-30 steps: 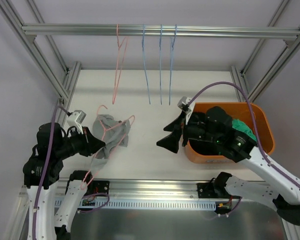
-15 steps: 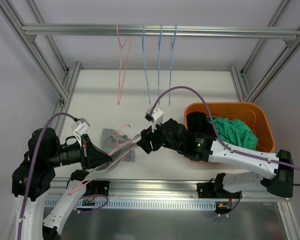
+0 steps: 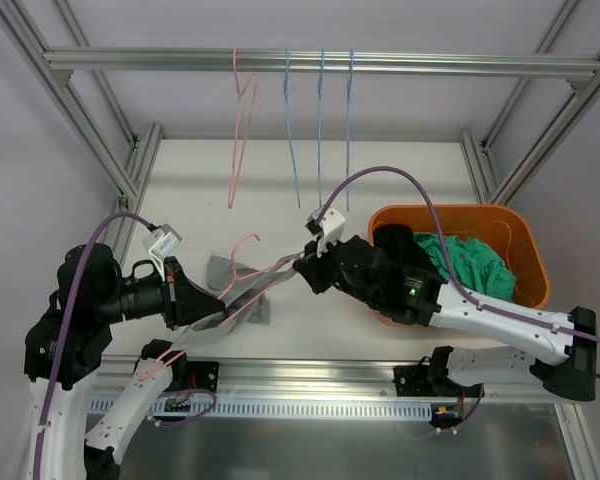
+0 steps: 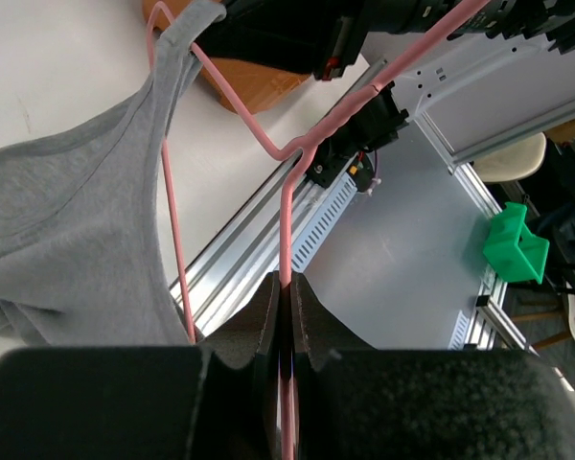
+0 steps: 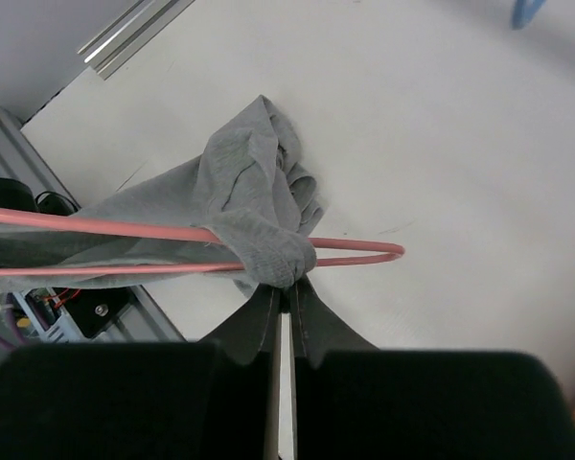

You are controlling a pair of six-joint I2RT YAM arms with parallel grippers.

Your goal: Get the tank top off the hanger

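Top view: grey tank top (image 3: 252, 312) on a pink hanger (image 3: 270, 272), stretched over the worktop's (image 3: 400, 180) near-left part between left hand (image 3: 216, 312) and right hand (image 3: 302, 268); orange basket (image 3: 525, 250) at the right edge
Left wrist view: left hand pinched tight on the hanger's wire, tank top draped to its left
Right wrist view: right hand closed on the tank top's strap (image 5: 273, 257) at the hanger's end

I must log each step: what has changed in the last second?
The right hand moved a little left and shut on the tank top at the end of the hanger. The left hand stays shut on the hanger. Basket and hung hangers unchanged.
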